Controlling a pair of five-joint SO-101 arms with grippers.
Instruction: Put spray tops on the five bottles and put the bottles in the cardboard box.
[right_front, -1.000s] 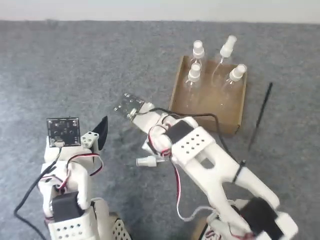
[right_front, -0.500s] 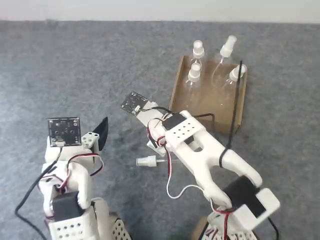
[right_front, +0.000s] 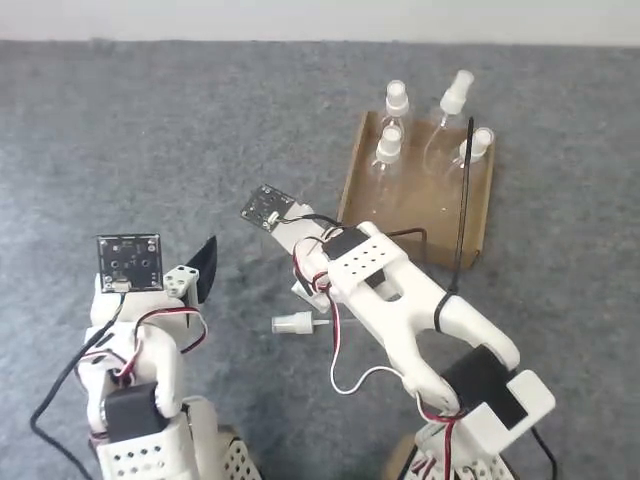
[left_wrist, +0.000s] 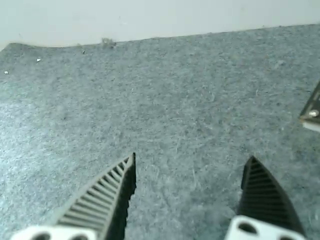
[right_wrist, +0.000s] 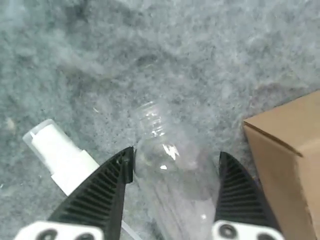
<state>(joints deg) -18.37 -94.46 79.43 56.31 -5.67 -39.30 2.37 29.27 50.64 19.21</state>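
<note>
A clear bottle (right_wrist: 172, 172) with no top lies on the grey carpet, its threaded neck pointing away from the wrist. My right gripper (right_wrist: 176, 156) is open around it, one finger on each side of its body. A loose white spray top (right_wrist: 60, 152) lies just beside that gripper; in the high view the spray top (right_front: 295, 323) is on the carpet left of the right arm (right_front: 365, 265). The cardboard box (right_front: 355, 185) stands behind, with several capped bottles (right_front: 388, 147) upright in it. My left gripper (left_wrist: 190, 162) is open over bare carpet.
A corner of the box (right_wrist: 290, 150) is close beside the lying bottle. A thin black tie (right_front: 462, 200) sticks up from the right arm in front of the box. The right arm's camera board (left_wrist: 312, 112) shows at the edge of the left wrist view.
The right arm's rear links have swung left and risen, and its gripper has come down over the bottle. The spray top and the left arm have stayed put.
</note>
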